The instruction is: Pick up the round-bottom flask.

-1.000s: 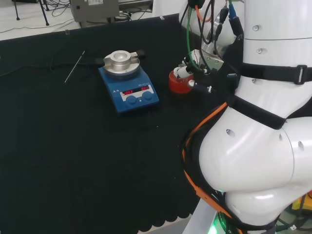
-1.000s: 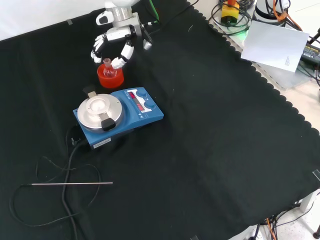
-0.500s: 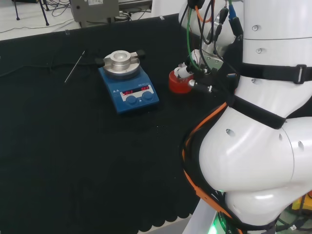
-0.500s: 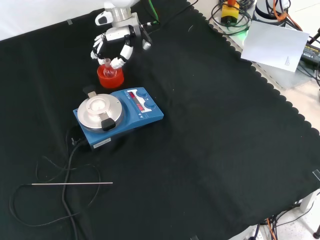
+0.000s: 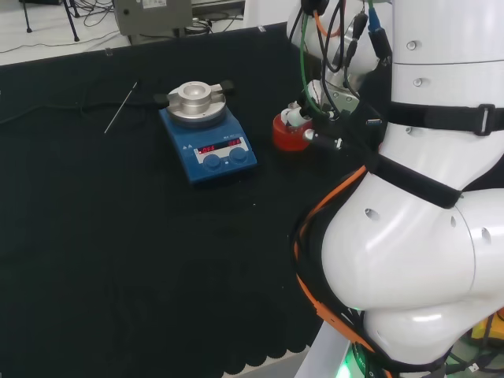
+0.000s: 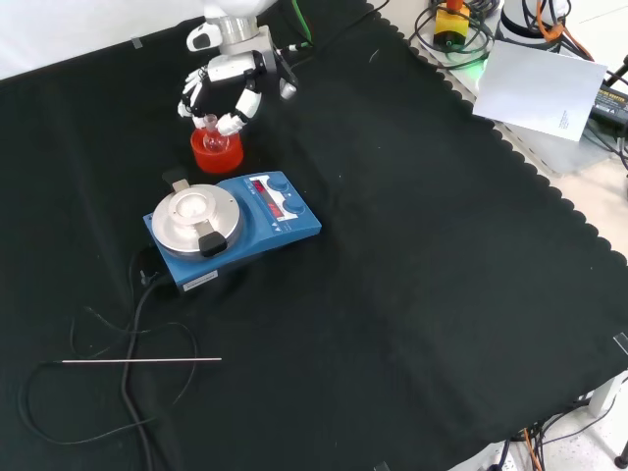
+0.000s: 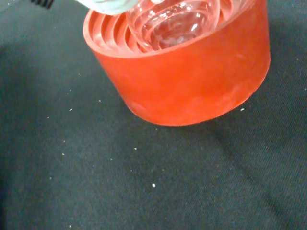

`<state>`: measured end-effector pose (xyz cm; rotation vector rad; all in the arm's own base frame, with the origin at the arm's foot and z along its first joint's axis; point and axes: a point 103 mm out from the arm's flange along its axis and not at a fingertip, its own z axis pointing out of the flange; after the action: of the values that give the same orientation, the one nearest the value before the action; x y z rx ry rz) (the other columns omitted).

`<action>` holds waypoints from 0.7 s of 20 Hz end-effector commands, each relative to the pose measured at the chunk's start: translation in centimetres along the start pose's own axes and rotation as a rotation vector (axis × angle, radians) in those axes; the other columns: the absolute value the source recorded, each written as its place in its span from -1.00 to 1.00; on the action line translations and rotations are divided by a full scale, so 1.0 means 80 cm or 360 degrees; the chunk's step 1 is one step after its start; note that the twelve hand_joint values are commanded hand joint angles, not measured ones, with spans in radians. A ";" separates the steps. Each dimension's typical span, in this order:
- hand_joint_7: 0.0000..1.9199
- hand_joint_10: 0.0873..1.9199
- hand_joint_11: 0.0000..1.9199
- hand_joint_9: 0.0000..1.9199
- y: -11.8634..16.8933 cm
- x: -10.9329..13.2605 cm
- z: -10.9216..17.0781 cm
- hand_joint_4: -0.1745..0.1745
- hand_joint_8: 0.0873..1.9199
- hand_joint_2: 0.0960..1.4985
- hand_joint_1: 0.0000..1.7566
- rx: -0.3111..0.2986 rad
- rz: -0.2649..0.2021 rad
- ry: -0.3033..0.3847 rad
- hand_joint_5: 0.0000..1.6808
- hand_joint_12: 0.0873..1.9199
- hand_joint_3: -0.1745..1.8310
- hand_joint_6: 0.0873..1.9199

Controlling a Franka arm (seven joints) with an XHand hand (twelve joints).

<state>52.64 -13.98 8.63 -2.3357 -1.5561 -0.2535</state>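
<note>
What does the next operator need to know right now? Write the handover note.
Robot hand: fingers curled around the neck of the round-bottom flask, closing for a grasp; contact cannot be confirmed.
Flask: seated in the red ribbed stand, on the black cloth, just beyond the blue stirrer plate in the front view. The wrist view shows its bulb resting in the stand.
Done: approach.
Left: secure the grip, lift the flask out.

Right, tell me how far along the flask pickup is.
Done: the black and white hand has reached the clear glass round-bottom flask, its curled fingers around the neck. In hand: closing the grasp. Left: the lift; the flask's bulb sits in the red ribbed ring stand on the black cloth.
</note>
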 end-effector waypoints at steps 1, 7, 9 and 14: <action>-0.56 -0.43 -0.75 -0.41 0.002 -0.002 -0.003 -0.23 -0.45 -0.04 -0.02 0.0001 0.0004 0.0013 -0.10 0.34 -0.22 -0.39; -0.56 -0.43 -0.75 -0.42 0.003 -0.002 -0.003 -0.26 -0.45 -0.04 -0.01 -0.0028 -0.0008 -0.0001 -0.12 0.35 -0.22 -0.34; -0.56 -0.43 -0.74 -0.42 0.003 -0.002 -0.002 -0.25 -0.45 -0.03 -0.01 -0.0030 -0.0005 -0.0002 -0.11 0.35 -0.22 -0.33; -0.53 -0.43 -0.72 -0.39 0.002 0.001 0.000 -0.20 -0.44 -0.01 0.01 -0.0066 0.0000 -0.0016 -0.01 0.34 -0.22 -0.34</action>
<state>52.86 -14.08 8.60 -2.3548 -1.5673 -0.2675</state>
